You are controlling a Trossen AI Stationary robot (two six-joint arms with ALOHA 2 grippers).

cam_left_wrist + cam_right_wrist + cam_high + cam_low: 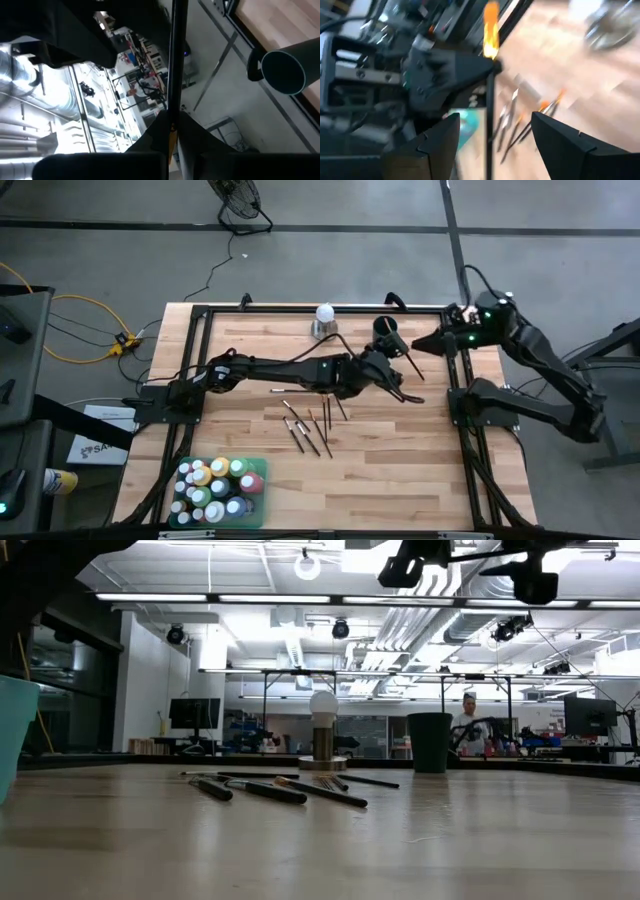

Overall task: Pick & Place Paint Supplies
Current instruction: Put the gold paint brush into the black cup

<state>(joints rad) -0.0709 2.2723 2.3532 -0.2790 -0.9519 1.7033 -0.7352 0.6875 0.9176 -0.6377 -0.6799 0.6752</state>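
Note:
My left gripper (392,377) reaches over the middle of the table, just near of the dark green cup (388,335), and is shut on a thin dark brush (172,60). The right wrist view shows this brush (490,110) too. Several more brushes (310,422) lie flat on the wood toward the near side. Many small paint bottles (215,488) stand in a green tray (262,467) at the near left. My right gripper (433,343) hangs open at the far right, beside the cup, with nothing between its fingers (560,145). My left gripper pinches the brush between its two fingers close to its orange end (172,131). The fingers lie across the brush. The long dark shaft (173,40) sticks out past them. The brush is lifted clear of the table.
A white ball on a metal base (324,320) stands at the far edge, left of the cup. A black frame (300,308) borders the tabletop. Bare wood lies right of the loose brushes (290,788). A person (468,720) stands in the room beyond.

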